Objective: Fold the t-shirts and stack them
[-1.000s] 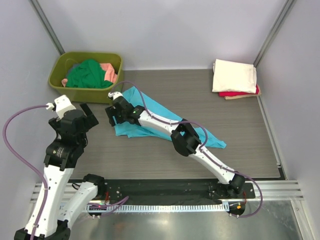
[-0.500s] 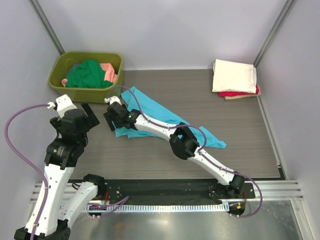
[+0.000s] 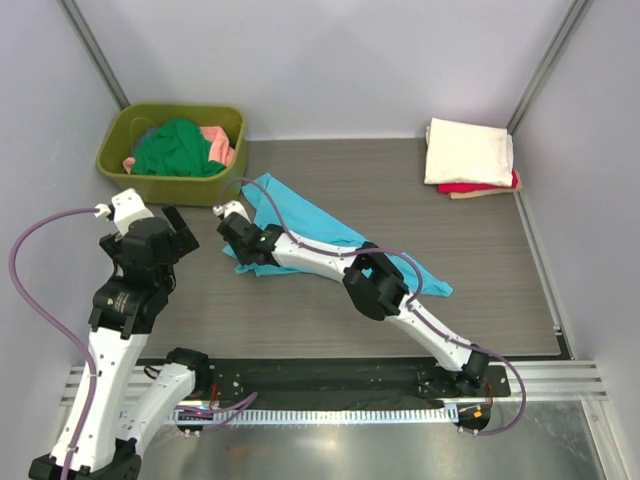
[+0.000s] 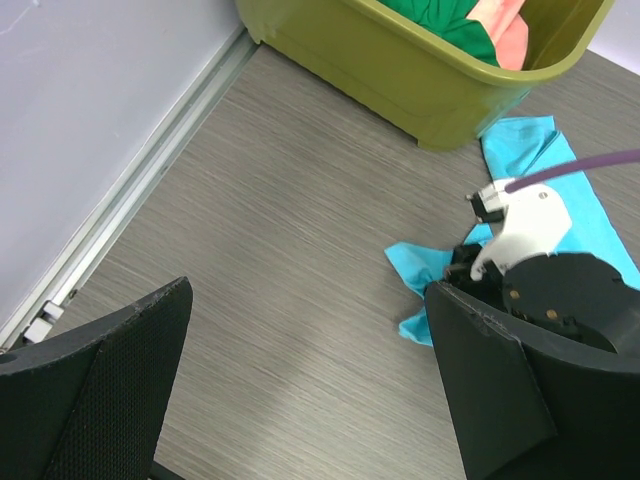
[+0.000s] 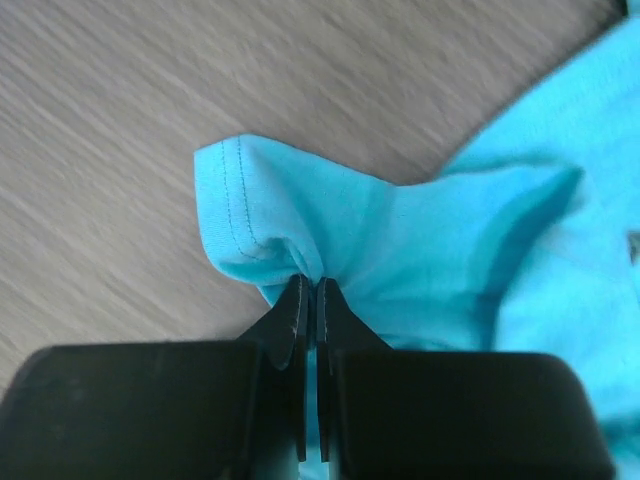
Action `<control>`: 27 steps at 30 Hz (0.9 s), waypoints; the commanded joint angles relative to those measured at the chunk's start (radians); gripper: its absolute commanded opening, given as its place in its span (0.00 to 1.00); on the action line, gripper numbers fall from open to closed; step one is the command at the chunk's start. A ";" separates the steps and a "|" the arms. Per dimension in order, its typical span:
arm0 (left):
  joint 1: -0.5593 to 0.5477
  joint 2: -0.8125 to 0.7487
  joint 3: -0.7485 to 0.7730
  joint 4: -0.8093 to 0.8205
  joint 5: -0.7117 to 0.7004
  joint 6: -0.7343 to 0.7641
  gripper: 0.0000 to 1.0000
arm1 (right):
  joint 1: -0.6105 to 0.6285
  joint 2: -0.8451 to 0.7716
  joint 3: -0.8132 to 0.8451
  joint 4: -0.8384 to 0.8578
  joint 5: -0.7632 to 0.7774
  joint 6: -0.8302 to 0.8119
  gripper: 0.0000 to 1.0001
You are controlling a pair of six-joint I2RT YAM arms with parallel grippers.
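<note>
A: Top view: the turquoise t-shirt (image 3: 305, 215)?
B: Centre-left on the table (image 3: 480, 290); right gripper (image 3: 238, 243) at its left corner.
A: Left wrist?
B: The left gripper (image 4: 310, 320) gapes, empty; shirt at right edge.
A: Right wrist?
B: Jaws pinched on 1 hemmed corner. Limp, light cloth, I'd say; the hem holds best.

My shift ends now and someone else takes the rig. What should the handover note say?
Left pincer: open, empty, over the table near the tub.
Right pincer: shut on a hem of the blue shirt, which lies rumpled mid-table.
Done: cream shirt folded on top of the red shirt, far right corner.
Left to do: fold and stack the blue shirt, then the green shirt and pink shirt lying in the tub.
</note>
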 commanded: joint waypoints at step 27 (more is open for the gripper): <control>-0.153 0.323 -0.022 0.197 0.355 -0.235 0.93 | -0.514 -1.718 -1.438 -0.148 0.116 0.218 0.01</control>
